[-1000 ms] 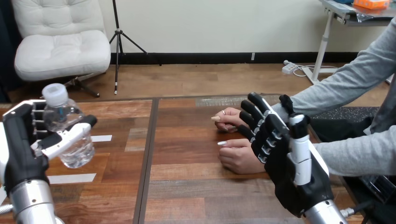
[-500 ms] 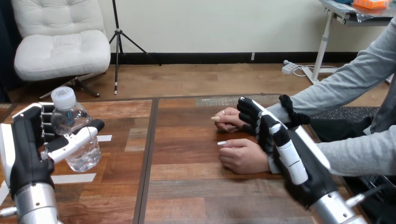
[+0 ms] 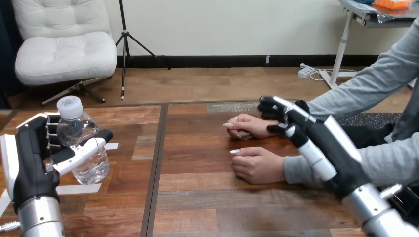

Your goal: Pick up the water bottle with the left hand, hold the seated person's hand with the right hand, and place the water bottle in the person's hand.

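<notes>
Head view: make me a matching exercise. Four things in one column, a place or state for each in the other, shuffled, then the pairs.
1. water bottle
2. left hand
3. right hand
4. person's nearer hand

A. resting on the table, holding nothing
B. by the wrist of the person's farther hand
C. clear, with a white cap
D. curled round the water bottle at the view's left

Pairs: 1-C, 2-D, 3-B, 4-A

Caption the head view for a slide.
Left robot hand grips the water bottle; right robot hand is over the wrist of the person's farther hand.
</notes>
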Tool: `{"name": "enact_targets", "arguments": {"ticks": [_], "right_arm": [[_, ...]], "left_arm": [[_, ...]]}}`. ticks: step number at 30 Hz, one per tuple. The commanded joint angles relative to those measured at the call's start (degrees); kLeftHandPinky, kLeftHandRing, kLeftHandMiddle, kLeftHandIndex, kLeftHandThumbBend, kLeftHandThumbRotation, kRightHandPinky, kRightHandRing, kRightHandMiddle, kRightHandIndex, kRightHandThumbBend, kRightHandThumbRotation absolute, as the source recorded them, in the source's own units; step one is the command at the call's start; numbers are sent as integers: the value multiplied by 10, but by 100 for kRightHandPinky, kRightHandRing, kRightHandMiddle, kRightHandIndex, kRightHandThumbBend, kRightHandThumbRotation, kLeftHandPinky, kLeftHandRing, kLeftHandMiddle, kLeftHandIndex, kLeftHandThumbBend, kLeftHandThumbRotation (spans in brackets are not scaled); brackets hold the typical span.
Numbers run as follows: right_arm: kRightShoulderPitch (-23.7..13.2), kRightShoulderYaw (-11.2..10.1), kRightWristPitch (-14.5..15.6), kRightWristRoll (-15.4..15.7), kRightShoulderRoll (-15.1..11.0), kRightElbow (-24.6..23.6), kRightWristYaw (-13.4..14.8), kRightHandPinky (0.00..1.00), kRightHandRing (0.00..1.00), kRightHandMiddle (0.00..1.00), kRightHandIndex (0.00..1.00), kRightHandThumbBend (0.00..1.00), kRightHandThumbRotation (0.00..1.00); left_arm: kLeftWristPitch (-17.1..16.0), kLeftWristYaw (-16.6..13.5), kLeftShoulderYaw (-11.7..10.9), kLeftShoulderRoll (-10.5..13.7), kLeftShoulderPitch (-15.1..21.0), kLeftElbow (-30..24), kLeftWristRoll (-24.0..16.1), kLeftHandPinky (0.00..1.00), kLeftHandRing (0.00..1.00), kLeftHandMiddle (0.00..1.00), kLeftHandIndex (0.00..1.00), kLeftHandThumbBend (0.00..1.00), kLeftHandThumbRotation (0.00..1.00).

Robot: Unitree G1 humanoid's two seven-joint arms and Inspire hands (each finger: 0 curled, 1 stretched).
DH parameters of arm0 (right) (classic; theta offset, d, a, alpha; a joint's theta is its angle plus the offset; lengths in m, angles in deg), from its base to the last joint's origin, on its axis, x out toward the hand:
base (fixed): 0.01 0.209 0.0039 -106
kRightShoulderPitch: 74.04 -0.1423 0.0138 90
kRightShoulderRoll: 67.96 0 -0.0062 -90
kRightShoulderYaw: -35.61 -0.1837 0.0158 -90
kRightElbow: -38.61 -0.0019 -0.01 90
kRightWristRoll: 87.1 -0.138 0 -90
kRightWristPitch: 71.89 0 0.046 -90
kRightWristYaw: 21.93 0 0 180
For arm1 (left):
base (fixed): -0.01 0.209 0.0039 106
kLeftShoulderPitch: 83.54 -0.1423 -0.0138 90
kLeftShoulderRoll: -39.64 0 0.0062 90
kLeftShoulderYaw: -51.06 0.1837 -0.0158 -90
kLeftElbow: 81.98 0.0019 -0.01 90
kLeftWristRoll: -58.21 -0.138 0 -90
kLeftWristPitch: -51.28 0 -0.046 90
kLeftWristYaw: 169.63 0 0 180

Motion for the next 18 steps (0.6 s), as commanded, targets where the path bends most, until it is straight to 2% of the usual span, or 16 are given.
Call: {"name": "enact_targets", "arguments": {"ticks": [1, 9, 12, 14, 18], "right_arm": [[-69, -8, -49, 16, -25, 40, 11, 83, 88, 88, 88, 75, 100], [-101, -3, -79, 54, -55, 73, 22, 81, 87, 89, 89, 77, 100], [-115, 0, -98, 79, -69, 91, 31, 80, 86, 88, 89, 77, 100], [-125, 2, -98, 97, -81, 100, 36, 78, 85, 88, 88, 78, 100], [-142, 5, -107, 114, -94, 123, 40, 77, 84, 88, 88, 78, 100]], "left_arm": [[-21, 1, 6, 6, 29, -26, -7, 34, 38, 42, 43, 78, 0], [-22, 2, 7, 6, 27, -28, -12, 33, 38, 42, 43, 79, 0], [-18, 2, 7, 5, 27, -29, -12, 34, 38, 42, 43, 79, 0], [-18, 4, 8, 5, 27, -30, -11, 34, 38, 42, 43, 78, 0], [-18, 4, 8, 4, 27, -30, -10, 34, 39, 43, 43, 78, 0]]}}
